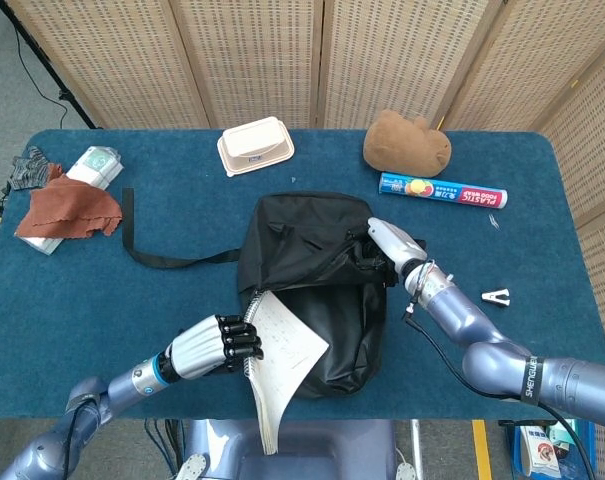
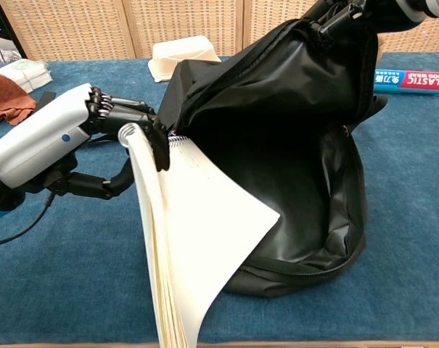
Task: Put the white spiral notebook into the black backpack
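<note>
Left robot hand grips the white spiral notebook at its spiral, frame centre-left; backpack mouth lies rightward, held open by right robot hand.

White clamshell box, brown plush toy, plastic wrap box, rust cloth, blue table

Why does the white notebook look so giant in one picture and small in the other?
In the chest view the white spiral notebook sits very near the camera, so it looms; the head view looks down from farther off. Both views are sharp and evenly lit, without glare.
</note>
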Available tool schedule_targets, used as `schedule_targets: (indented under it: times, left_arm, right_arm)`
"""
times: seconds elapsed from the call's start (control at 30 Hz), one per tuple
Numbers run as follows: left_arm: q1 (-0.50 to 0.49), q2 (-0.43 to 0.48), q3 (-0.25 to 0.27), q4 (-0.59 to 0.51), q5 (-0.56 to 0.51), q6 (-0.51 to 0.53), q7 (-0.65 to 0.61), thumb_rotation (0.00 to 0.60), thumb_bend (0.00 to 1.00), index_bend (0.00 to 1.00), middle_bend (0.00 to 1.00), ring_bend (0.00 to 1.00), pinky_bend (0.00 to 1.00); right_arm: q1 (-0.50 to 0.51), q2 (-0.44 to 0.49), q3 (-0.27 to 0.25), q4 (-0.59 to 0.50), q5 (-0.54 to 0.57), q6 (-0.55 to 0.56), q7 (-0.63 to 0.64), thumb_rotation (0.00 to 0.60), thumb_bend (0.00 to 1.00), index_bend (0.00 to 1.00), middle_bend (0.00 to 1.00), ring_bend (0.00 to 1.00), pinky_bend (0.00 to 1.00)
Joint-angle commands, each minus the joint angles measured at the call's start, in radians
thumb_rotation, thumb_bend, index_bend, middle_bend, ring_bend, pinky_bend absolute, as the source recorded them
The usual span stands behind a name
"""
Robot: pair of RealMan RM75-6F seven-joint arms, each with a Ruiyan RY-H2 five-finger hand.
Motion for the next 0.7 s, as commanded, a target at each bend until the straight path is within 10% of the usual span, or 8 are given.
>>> schedule_targets:
  times: [0.03,0.3,0.7]
  left_arm:
    - [0.0,0.054,0.033,-0.04,0.022,-0.026,0.009,0.6,0.5,0.64,0.54,0.46,0.6]
    - [-0.005,0.159,0.066,-0.139,0.051,-0.053,0.104,0.6,0.46,0.51,0.38,0.33,0.51]
    - [-0.007,0.214,0.054,-0.227,0.062,-0.046,0.199,0.6,0.44,0.41,0.18,0.11,0.11]
  right_arm:
    - [0.003,-0.003,-0.003,0.0,0.002,0.002,-0.001,0.6,0.81,0.6,0.57,0.52,0.65]
    - [0.011,-0.012,-0.009,-0.002,0.005,0.009,-0.006,0.6,0.82,0.6,0.57,0.52,0.65]
    - [0.02,-0.019,-0.017,-0.011,0.015,0.025,-0.017,0.6,0.82,0.6,0.57,0.52,0.65]
